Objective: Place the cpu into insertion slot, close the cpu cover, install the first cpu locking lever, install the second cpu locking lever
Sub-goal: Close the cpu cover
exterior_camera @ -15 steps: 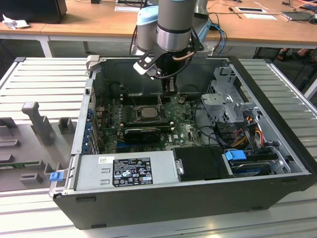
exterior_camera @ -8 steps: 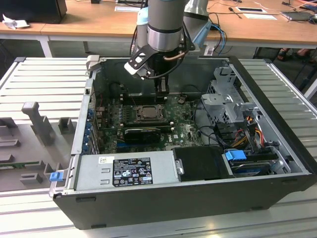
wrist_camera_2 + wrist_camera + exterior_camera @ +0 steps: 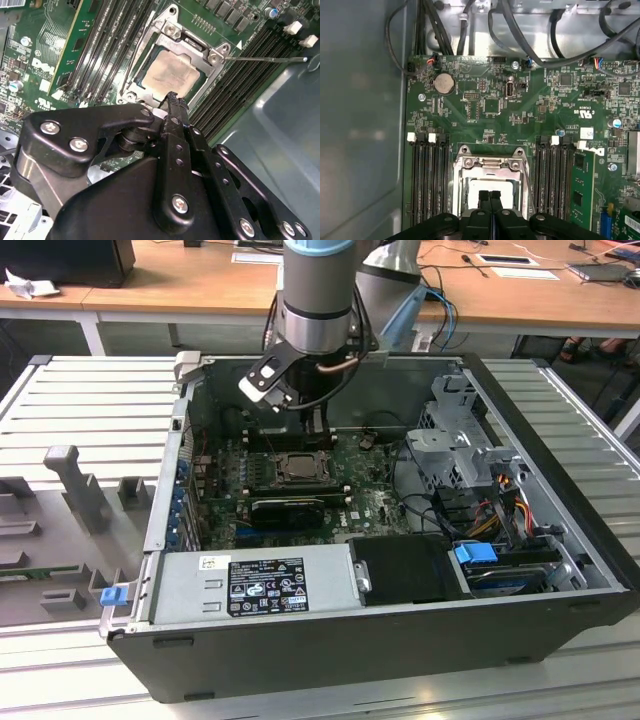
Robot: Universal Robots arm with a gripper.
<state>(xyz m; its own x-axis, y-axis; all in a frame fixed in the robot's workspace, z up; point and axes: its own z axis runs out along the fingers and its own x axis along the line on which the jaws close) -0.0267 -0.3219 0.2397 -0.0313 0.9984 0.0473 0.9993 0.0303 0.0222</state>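
Closest to the lens in both wrist views, the claw (image 3: 172, 100) has its fingers pressed together on nothing, its tip just above the cpu (image 3: 172, 75). The cpu lies in the insertion slot (image 3: 281, 472) with the cpu cover (image 3: 490, 172) seemingly down around it. One thin locking lever (image 3: 265, 59) sticks out sideways over the memory slots (image 3: 240, 87), so I judge the levers unfinished. From the exterior view's left come a grey moulded tray (image 3: 70, 500) on the table (image 3: 100, 400), then the drive cage (image 3: 465, 445) and cables (image 3: 490, 510) crowding the board.
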